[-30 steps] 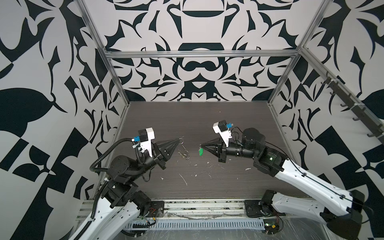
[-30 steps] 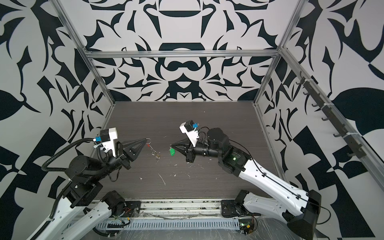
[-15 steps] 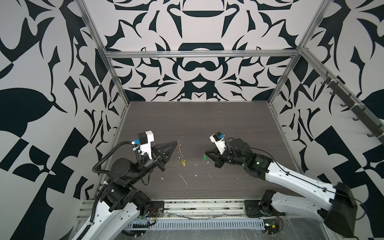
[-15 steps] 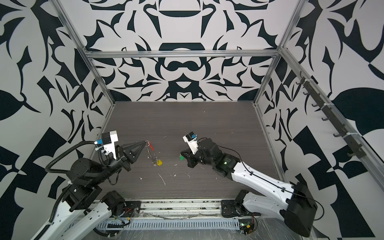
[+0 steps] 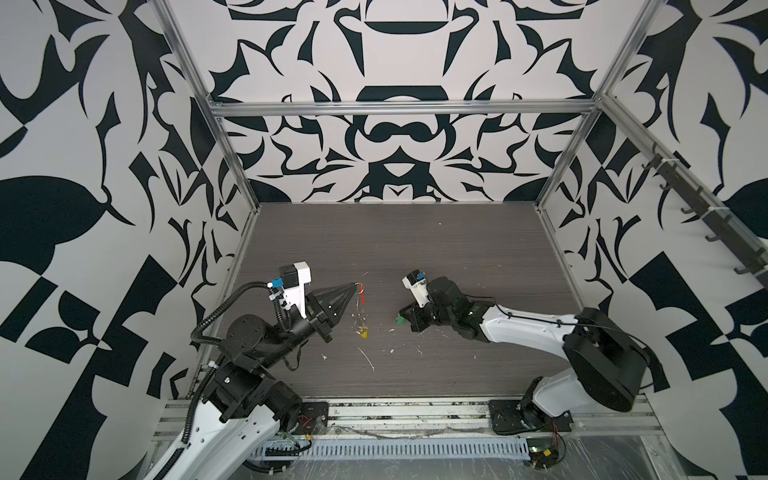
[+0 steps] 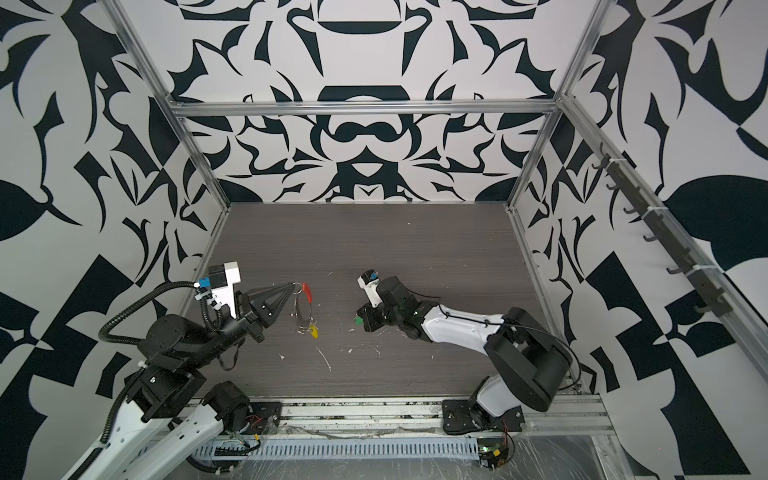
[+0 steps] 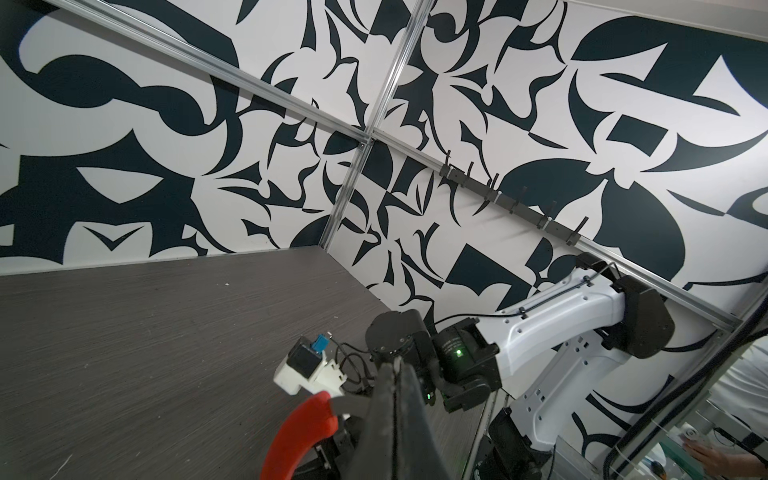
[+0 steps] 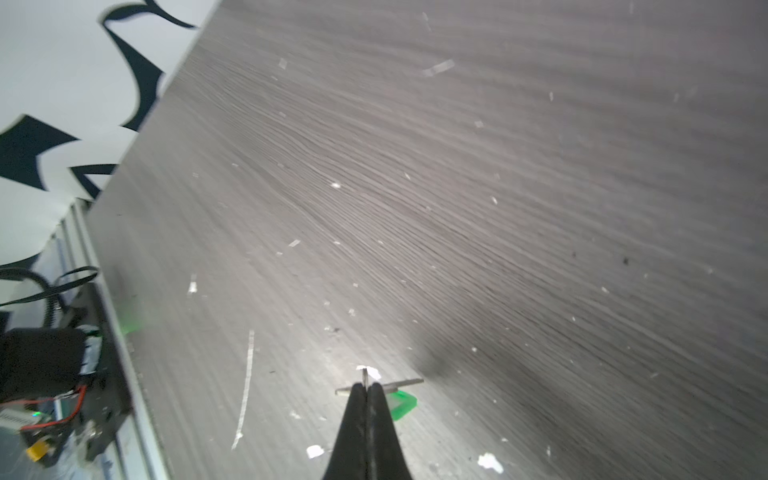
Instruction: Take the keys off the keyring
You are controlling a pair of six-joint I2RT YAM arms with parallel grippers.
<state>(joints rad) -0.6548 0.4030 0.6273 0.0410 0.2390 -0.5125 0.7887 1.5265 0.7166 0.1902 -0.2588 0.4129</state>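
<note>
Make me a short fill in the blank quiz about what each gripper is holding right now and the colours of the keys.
1. The left gripper is shut on the keyring, right beside its ____ sleeve.
2. The key dangling from the keyring's low end has a ____ tag.
3. The right gripper is shut on the metal part of the other key, whose tag is ____.
Missing words: red, yellow, green.

Open and unobstructed over the far half of the table. Narrowed mid-table to a gap between the keyring, hanging with the yellow key from the left gripper, and the right gripper, low over the tabletop, pinching the green key. Hemmed by walls on three sides, arm bases along the near edge.
</note>
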